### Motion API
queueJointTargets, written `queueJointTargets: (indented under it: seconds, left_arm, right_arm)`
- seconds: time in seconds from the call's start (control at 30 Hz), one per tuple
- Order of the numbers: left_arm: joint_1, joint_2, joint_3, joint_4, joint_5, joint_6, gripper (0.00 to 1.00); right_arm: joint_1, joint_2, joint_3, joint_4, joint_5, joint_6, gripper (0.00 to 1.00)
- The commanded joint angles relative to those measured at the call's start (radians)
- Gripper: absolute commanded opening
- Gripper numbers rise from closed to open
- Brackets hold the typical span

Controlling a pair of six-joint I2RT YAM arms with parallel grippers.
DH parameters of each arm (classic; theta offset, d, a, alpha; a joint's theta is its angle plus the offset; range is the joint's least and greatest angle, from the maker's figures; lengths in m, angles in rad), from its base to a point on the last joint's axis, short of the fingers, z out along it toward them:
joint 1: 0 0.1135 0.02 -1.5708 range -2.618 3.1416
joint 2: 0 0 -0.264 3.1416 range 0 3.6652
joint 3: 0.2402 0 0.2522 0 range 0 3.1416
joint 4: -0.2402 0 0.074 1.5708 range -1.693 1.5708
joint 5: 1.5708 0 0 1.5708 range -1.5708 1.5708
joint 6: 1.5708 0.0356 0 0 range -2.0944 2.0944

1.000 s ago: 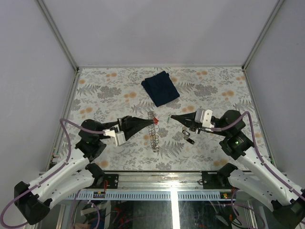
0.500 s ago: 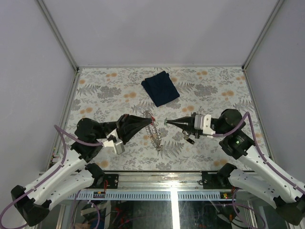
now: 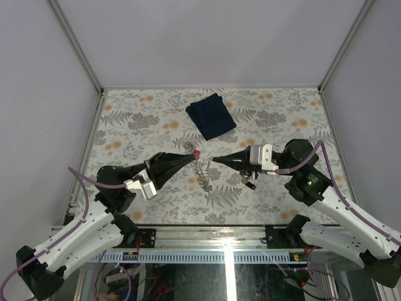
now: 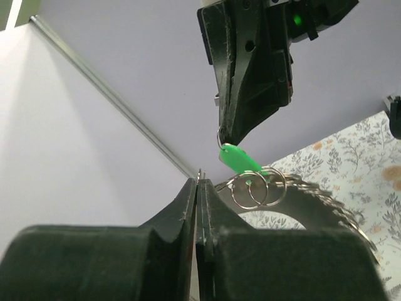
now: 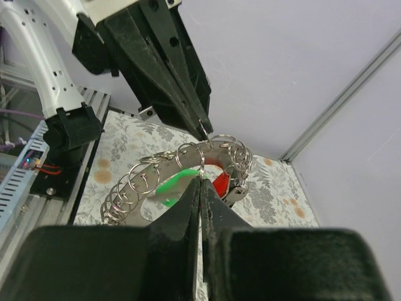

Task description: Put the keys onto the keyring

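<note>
— So, how far along?
— Roughly midway, judging from above. Holds the silvery-grey, finely linked metal keyring [image 3: 202, 170] up over the table's centre, one end pinched in the clenched left gripper [image 3: 192, 153]. Seems to carry a red plastic-headed key [image 5: 220, 182] already.
— And left to do?
— Needs the green plastic-headed key [image 4: 238, 159] threaded on, clamped by its small ring in the closed right gripper [image 3: 215, 160] at 3 o'clock. Leaves a black key [image 3: 249, 182] lying at 4 o'clock.

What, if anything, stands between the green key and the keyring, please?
Nothing visible does: the green key, hanging from the right gripper, is close by the keyring, which the left gripper holds up.
</note>
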State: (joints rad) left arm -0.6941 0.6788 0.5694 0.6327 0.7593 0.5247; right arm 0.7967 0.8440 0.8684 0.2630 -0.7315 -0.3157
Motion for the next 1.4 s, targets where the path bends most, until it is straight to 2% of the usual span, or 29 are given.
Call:
queueJointTargets:
  seconds: [0.0, 0.23, 0.33, 0.53, 1.37]
  left_arm:
    - [-0.007, -0.033, -0.068, 0.269, -0.128, -0.189, 0.00]
    - [-0.009, -0.059, -0.114, 0.322, -0.210, -0.285, 0.00]
    - [-0.010, -0.063, -0.118, 0.322, -0.224, -0.288, 0.00]
    - [-0.010, -0.059, -0.118, 0.322, -0.231, -0.292, 0.00]
    - [-0.012, -0.050, -0.098, 0.288, -0.228, -0.304, 0.00]
  right_arm:
    - [0.007, 0.016, 0.065, 0.038, 0.007, 0.096, 0.00]
    - [0.006, 0.085, 0.155, -0.019, -0.017, 0.275, 0.00]
    - [0.006, 0.130, 0.218, -0.102, -0.051, 0.311, 0.00]
    - [0.006, 0.198, 0.282, -0.148, -0.073, 0.411, 0.00]
    - [0.007, 0.260, 0.297, -0.037, -0.089, 0.537, 0.00]
